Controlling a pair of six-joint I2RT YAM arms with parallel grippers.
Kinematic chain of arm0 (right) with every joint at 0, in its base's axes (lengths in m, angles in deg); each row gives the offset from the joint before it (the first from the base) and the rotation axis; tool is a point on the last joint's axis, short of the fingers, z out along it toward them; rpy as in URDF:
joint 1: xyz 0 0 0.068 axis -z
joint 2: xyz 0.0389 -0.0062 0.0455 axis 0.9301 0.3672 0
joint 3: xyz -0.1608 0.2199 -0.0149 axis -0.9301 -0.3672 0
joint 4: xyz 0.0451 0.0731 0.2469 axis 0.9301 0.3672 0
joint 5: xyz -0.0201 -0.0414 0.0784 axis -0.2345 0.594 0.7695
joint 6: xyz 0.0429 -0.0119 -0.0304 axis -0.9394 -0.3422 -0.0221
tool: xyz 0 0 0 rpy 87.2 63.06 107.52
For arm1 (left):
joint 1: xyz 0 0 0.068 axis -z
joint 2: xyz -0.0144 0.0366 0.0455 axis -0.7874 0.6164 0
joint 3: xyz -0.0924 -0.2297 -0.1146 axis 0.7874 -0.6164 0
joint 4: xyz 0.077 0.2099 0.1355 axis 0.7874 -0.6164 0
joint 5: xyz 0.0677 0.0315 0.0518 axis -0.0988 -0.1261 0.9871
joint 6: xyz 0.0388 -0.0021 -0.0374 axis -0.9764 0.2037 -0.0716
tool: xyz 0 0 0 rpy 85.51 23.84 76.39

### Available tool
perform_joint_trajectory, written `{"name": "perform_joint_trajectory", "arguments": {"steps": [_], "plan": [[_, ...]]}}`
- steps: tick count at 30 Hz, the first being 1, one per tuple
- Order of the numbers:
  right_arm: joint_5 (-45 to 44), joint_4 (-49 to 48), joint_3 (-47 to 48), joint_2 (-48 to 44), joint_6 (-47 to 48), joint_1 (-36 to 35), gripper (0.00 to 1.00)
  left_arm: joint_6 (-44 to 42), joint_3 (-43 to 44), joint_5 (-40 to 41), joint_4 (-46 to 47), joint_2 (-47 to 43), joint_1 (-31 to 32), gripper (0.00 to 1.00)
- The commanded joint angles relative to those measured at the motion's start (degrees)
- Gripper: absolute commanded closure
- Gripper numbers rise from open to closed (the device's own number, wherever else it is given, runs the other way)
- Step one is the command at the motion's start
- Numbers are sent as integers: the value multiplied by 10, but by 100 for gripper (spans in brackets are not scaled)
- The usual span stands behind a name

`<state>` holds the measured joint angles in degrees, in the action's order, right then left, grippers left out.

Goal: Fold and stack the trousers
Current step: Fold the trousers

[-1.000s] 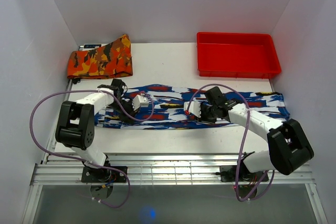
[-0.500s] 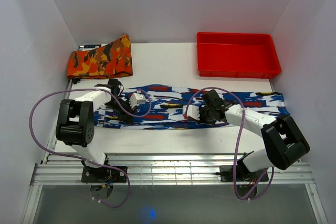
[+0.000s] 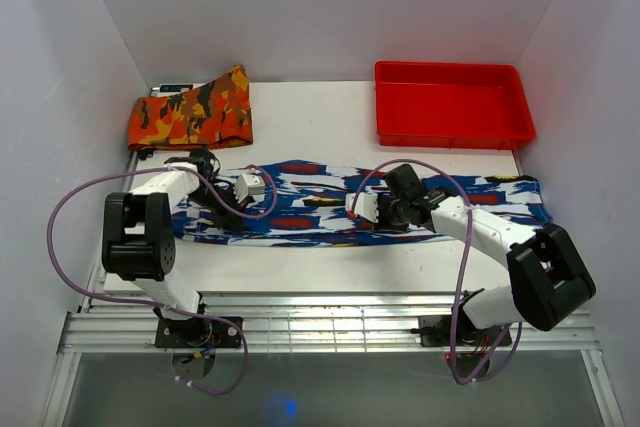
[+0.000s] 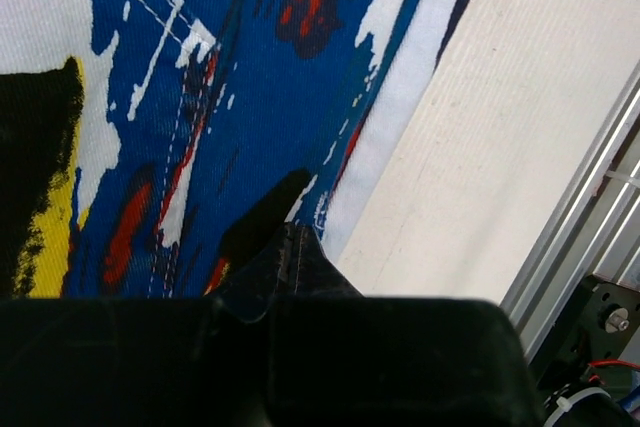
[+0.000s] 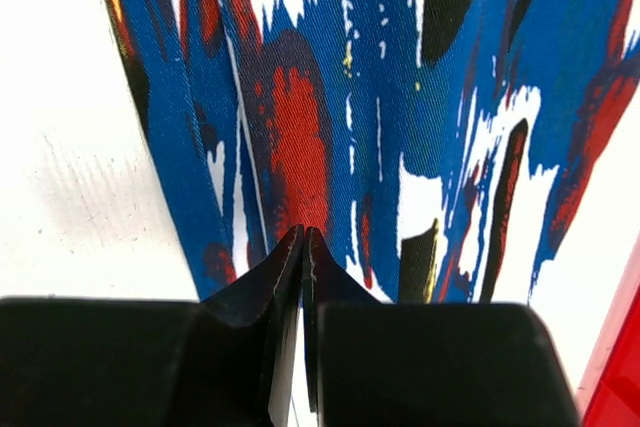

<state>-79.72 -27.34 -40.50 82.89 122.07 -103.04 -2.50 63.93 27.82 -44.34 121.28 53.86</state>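
Soft, light and floppy, the trousers [image 3: 330,209] lie stretched across the surface [image 3: 300,127]; your left gripper [image 4: 288,242] and right gripper [image 5: 303,242] are closed tight at the cloth, perhaps nipping it, so pinch the hems.

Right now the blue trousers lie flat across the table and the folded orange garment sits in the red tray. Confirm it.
Wrong: the top view shows the folded orange garment on the table, far left, apart from the red tray.
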Motion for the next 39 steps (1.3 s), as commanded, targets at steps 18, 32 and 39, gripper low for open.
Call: {"name": "perform_joint_trajectory", "arguments": {"steps": [18,32,39], "plan": [[-10,-22,-31,42,18,-14,62,-10,3,-23,3,-51,-1,57],[-20,-7,1,30,17,-19,92,-49,-30,19,37,-43,1,64],[-11,6,6,24,16,-19,92,-86,-55,21,30,-57,8,55]]}}
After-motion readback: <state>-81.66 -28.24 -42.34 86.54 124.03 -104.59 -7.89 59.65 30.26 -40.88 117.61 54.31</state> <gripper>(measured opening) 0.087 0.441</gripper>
